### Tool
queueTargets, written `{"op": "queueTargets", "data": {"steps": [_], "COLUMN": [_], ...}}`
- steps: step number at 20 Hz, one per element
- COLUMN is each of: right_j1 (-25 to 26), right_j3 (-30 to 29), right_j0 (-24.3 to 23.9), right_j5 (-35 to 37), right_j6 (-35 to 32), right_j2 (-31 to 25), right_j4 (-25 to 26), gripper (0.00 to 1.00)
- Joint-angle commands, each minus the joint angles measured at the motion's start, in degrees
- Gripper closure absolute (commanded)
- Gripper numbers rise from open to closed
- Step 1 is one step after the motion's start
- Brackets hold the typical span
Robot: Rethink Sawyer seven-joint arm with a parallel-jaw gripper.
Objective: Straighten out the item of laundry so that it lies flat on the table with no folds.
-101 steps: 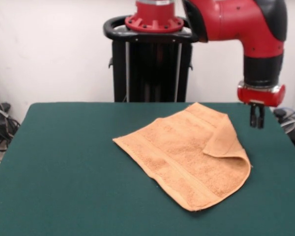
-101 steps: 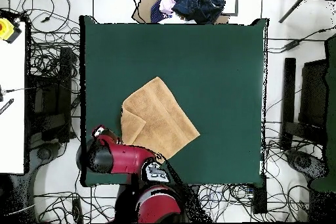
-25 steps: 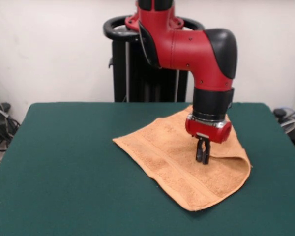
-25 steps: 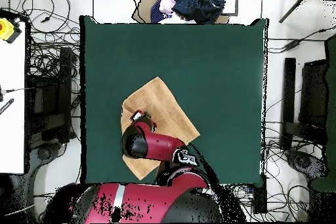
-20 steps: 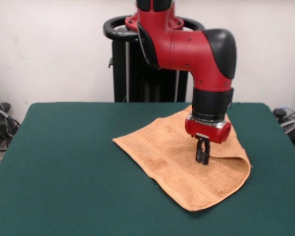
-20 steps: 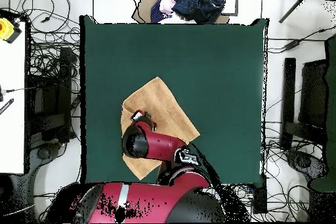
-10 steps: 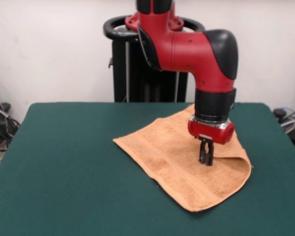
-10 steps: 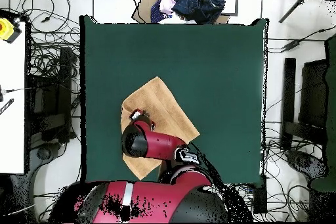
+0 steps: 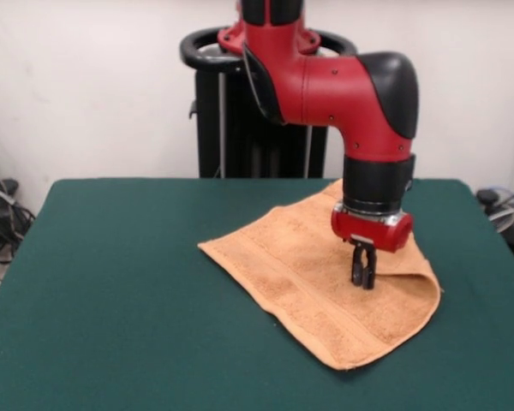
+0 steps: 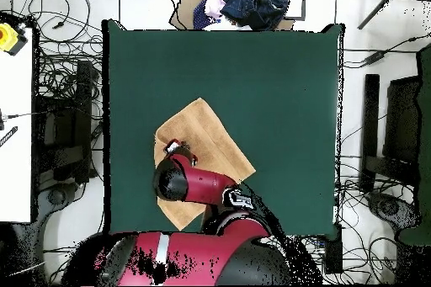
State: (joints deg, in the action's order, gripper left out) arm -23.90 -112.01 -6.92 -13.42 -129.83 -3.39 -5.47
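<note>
The light orange-tan towel (image 9: 300, 274) lies on the right half of the dark green table (image 9: 120, 282), doubled over along a rounded fold at its right edge. My gripper (image 9: 362, 281) points straight down near that fold, its fingers closed together and pinching the towel's top layer. In the overhead view the towel (image 10: 210, 136) lies slantwise near the robot's side of the table (image 10: 252, 73), and my red arm (image 10: 189, 184) covers the gripper and part of the towel.
The black pedestal (image 9: 240, 111) stands behind the table's far edge. A heap of dark blue cloth (image 10: 252, 2) lies beyond the opposite table edge. Cables lie on the floor on both sides, and a white bench (image 10: 17, 124) stands at the left.
My gripper has shifted slightly to the right in the front view, staying down on the towel. The towel's right fold has crept slightly right with it.
</note>
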Motion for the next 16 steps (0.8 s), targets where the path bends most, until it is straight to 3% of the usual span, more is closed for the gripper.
{"op": "queueTargets", "data": {"steps": [1, 16], "right_j1": [2.5, 0.6], "right_j3": [2.0, -0.3], "right_j0": [2.9, 0.7], "right_j5": [0.8, 4.3], "right_j6": [-13.8, -12.9], "right_j2": [-9.8, -14.6], "right_j4": [-5.6, -6.1], "gripper": [1.00, 1.00]}}
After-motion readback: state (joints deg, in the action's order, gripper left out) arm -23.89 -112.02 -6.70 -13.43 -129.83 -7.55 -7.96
